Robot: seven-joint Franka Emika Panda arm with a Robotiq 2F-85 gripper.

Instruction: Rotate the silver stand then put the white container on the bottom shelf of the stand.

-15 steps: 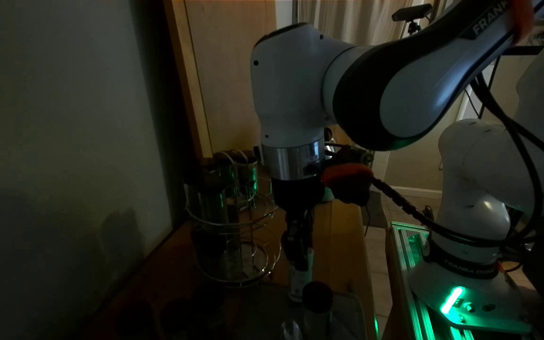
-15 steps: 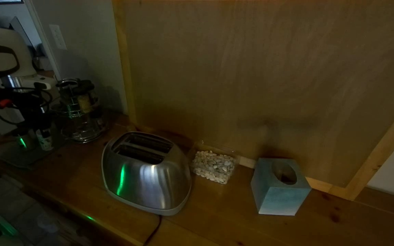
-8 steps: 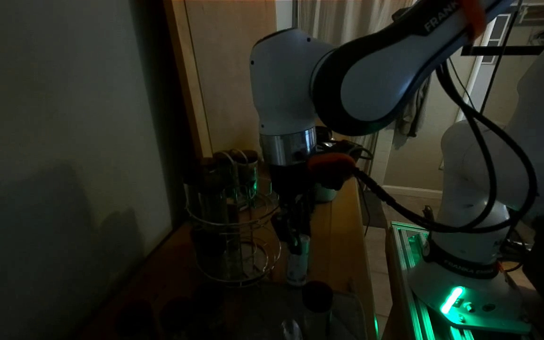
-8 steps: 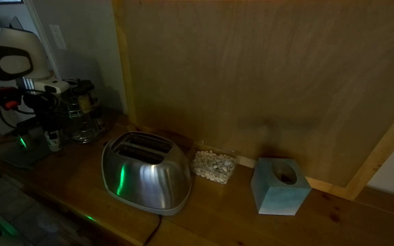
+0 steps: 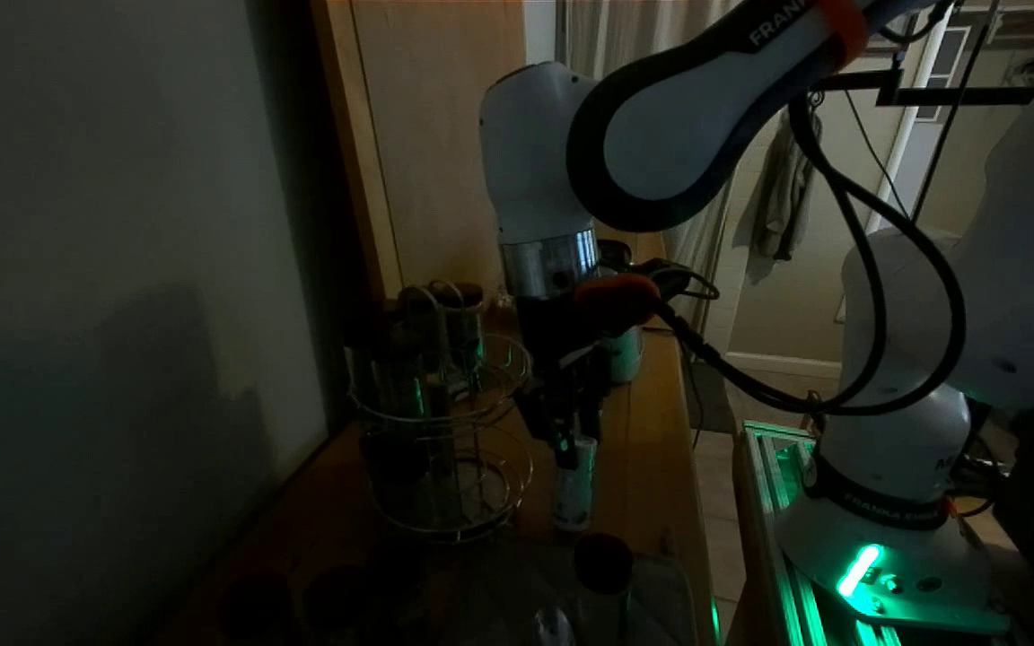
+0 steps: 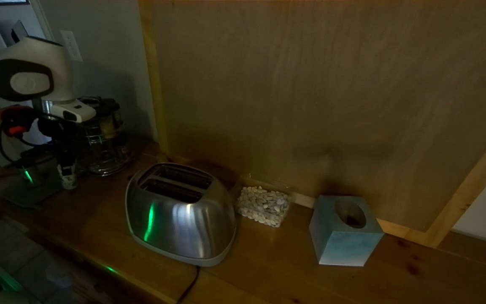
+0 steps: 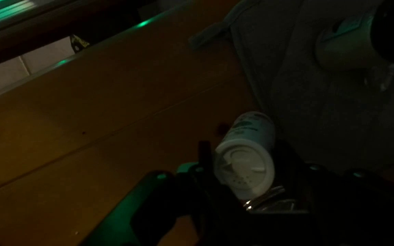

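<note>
My gripper (image 5: pixel 576 441) is shut on the white container (image 5: pixel 573 493), a small printed cylinder with a perforated lid. It holds the container slightly tilted beside the silver stand. The container shows between the fingers in the wrist view (image 7: pixel 245 167) and in an exterior view (image 6: pixel 68 179). The silver stand (image 5: pixel 442 420) is a two-tier wire rack left of the gripper, with jars on its upper tier. Its bottom shelf (image 5: pixel 456 538) has dark jars at the left. The stand is partly behind the arm in an exterior view (image 6: pixel 104 172). The fingers are very dark.
A grey mat (image 5: pixel 508 592) carries a jar with a dark lid (image 5: pixel 604 565). The toaster (image 6: pixel 179 228), a clear box of pebbles (image 6: pixel 264 204) and a blue tissue box (image 6: pixel 346 242) stand along the counter. A wall (image 5: pixel 149 224) is behind the stand.
My gripper has carried the white container off the mat area, toward the toaster side and alongside the stand. The stand's upper tier and jars have shifted slightly away from the gripper.
</note>
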